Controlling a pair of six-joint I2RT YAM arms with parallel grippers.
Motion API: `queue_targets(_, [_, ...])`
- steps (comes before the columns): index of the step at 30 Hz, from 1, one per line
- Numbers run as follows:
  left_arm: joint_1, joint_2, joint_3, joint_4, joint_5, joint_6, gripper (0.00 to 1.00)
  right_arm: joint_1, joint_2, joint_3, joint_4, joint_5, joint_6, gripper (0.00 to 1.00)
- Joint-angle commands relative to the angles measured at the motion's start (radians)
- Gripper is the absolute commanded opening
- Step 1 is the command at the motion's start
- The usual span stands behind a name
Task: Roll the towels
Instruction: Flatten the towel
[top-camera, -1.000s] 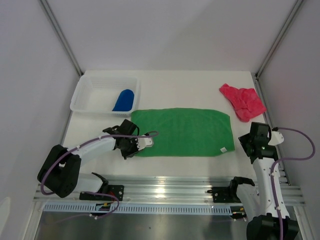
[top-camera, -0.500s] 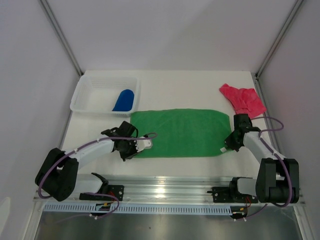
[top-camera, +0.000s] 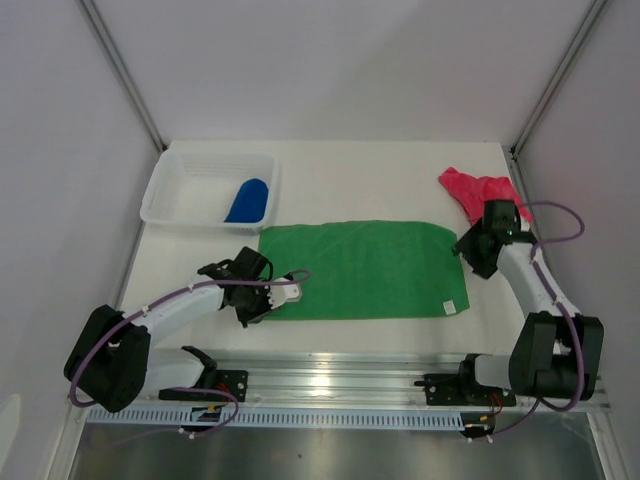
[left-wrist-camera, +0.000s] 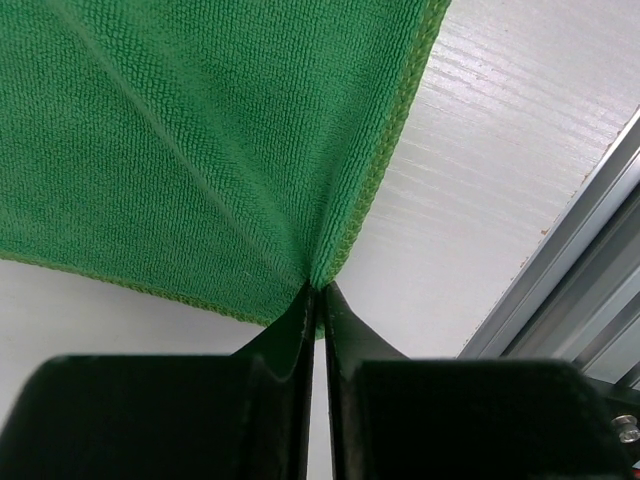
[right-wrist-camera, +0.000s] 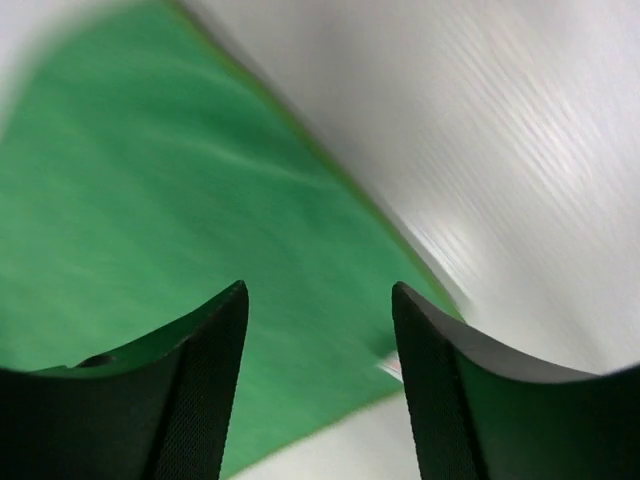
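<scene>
1. L end effector pressed together, pinching near-left corner of green towel; arm sits slightly nearer the rail vs 1 s ago.
2. R end effector spread, empty. It went from the near-right corner up to the far-right edge.
3. Green towel flat mid-bench. Pink towel bunched far right, blue towel in basket.
4. Prob. still squaring up; rolling not started.

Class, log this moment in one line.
left gripper: shut on green towel corner | right gripper: open over its right edge | blue towel: in basket | pink towel: crumpled
</scene>
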Motion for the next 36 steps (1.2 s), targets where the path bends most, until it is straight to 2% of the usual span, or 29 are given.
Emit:
queue_targets(1, [-0.008,-0.008,-0.008,-0.031,-0.003,-0.010,0.08,-0.017,0.137,0.219,0.151,-0.035,-0.165,0.66])
queue_targets(7, [-0.008,-0.001,-0.008,-0.027,-0.020,-0.028,0.24,-0.035,0.484,0.477,0.118,-0.105,-0.249,0.66])
queue_targets(8, [-0.008,0.000,-0.007,-0.031,-0.023,-0.030,0.33,-0.040,0.546,0.491,0.128,-0.139,-0.257,0.66])
queue_targets(11, [-0.006,0.000,-0.005,-0.043,-0.031,-0.033,0.50,-0.042,0.612,0.537,0.145,-0.196,-0.268,0.65])
queue_targets(17, [-0.008,-0.043,0.019,-0.098,-0.037,-0.029,0.52,-0.051,0.695,0.536,0.168,-0.219,-0.277,0.61])
queue_targets(19, [-0.008,-0.053,0.033,-0.104,-0.037,-0.030,0.52,-0.058,0.701,0.513,0.188,-0.239,-0.279,0.55])
queue_targets(20, [-0.008,-0.054,0.038,-0.109,-0.040,-0.030,0.53,-0.062,0.703,0.505,0.206,-0.243,-0.280,0.51])
queue_targets(21, [-0.008,-0.050,0.041,-0.110,-0.041,-0.032,0.53,-0.063,0.701,0.498,0.216,-0.251,-0.280,0.41])
queue_targets(26, [-0.008,-0.026,0.071,-0.116,-0.042,-0.050,0.53,-0.063,0.675,0.467,0.263,-0.303,-0.294,0.18])
queue_targets(27, [-0.006,-0.029,0.078,-0.121,-0.041,-0.053,0.53,-0.062,0.672,0.467,0.263,-0.306,-0.294,0.09])
queue_targets(30, [-0.008,-0.044,0.098,-0.135,-0.029,-0.065,0.53,-0.057,0.635,0.456,0.268,-0.308,-0.294,0.00])
queue_targets(32, [-0.008,-0.061,0.120,-0.149,-0.020,-0.073,0.55,-0.040,0.591,0.444,0.280,-0.294,-0.298,0.00])
queue_targets(36, [-0.008,-0.070,0.147,-0.156,-0.005,-0.093,0.56,0.053,0.508,0.421,0.303,-0.151,-0.347,0.00])
